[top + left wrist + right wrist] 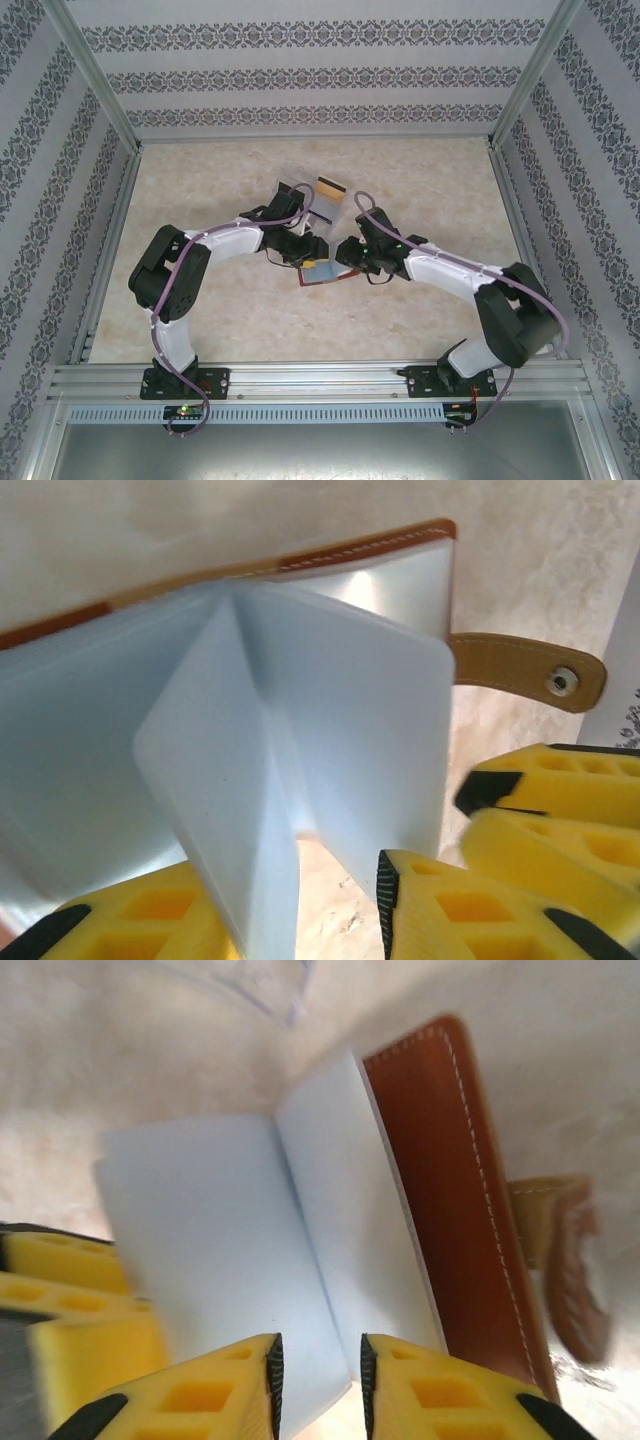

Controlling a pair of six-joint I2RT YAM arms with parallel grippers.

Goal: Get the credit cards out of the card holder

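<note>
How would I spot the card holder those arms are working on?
Look at the middle of the beige table, where the left gripper and right gripper meet. The card holder lies open there: brown cover, blue-grey sleeves, tan snap strap, unlike the clear tray behind.

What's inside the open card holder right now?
Pale blue-grey sleeves fan out inside the brown card holder. Whatever sits in them is hidden by the cloudy plastic.
</note>
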